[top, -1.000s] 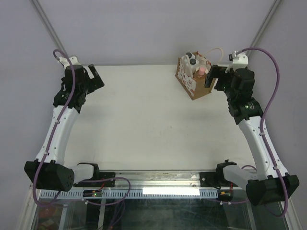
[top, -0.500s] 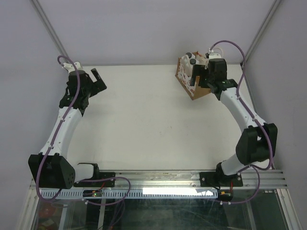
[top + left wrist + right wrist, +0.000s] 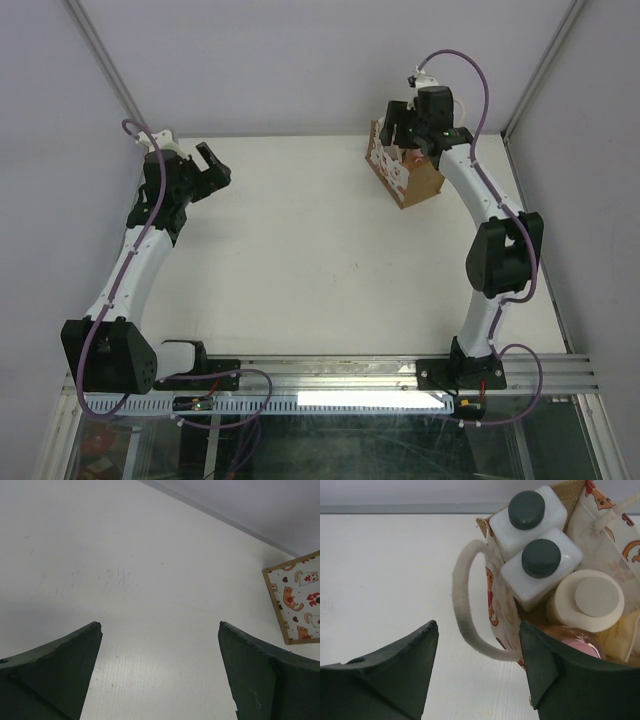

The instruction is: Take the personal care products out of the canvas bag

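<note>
At the near edge the bases of both arms sit on a metal rail, and the white tabletop stretches away from it. The left arm reaches up the left side. Its jaws are spread wide with nothing between them, over bare tabletop, well apart from the bag. In the left wrist view only a corner of the bag's printed panel shows at the right edge. The right arm stretches to the far right corner, where the canvas bag stands upright on the tabletop, brown with a cream side printed with cats and red hearts. The right arm's jaws hang over the bag's mouth, parted and holding nothing. In the right wrist view the cream rope handle loops out between the two fingers, and whether either finger touches the bag cannot be told. All the personal care products are inside the bag. The peach-orange bottle with pink cap lies nearest the wrist camera, partly hidden by one finger. Just beyond it is the cream bottle with round lid. Furthest in, two white bottles with dark caps stand side by side against the printed wall.
</note>
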{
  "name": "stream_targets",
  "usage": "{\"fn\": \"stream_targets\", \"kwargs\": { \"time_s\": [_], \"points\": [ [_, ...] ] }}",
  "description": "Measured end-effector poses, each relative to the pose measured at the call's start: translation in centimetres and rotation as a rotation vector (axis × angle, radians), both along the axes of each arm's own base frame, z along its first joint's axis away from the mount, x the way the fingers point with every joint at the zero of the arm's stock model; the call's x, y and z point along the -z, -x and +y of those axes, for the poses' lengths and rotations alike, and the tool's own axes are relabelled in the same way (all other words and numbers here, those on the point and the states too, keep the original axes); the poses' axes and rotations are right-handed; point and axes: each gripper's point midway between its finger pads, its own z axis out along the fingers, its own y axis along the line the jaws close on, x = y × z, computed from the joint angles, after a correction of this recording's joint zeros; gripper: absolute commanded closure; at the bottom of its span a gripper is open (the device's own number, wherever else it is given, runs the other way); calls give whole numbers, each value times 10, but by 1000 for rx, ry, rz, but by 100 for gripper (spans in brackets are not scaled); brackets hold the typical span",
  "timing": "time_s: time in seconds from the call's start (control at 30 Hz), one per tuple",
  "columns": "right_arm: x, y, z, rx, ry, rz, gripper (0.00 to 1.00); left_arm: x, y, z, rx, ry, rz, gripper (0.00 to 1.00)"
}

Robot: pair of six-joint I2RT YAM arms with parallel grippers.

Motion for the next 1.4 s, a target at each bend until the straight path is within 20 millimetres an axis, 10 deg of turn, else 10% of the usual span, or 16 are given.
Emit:
{"fn": "stream_targets", "kwargs": {
  "time_s": [0.33, 0.7, 1.4],
  "points": [
    [-2, -17, 17, -50, -40, -1, 100, -9, -2, -14, 66, 50, -35, 1],
    [10, 6, 33, -137, -77, 92, 100, -2, 0, -19, 70, 90, -22, 1],
    [26, 157, 77, -325, -44, 196, 100, 1, 27, -66, 200, 272, 0, 1]
  ]
}}
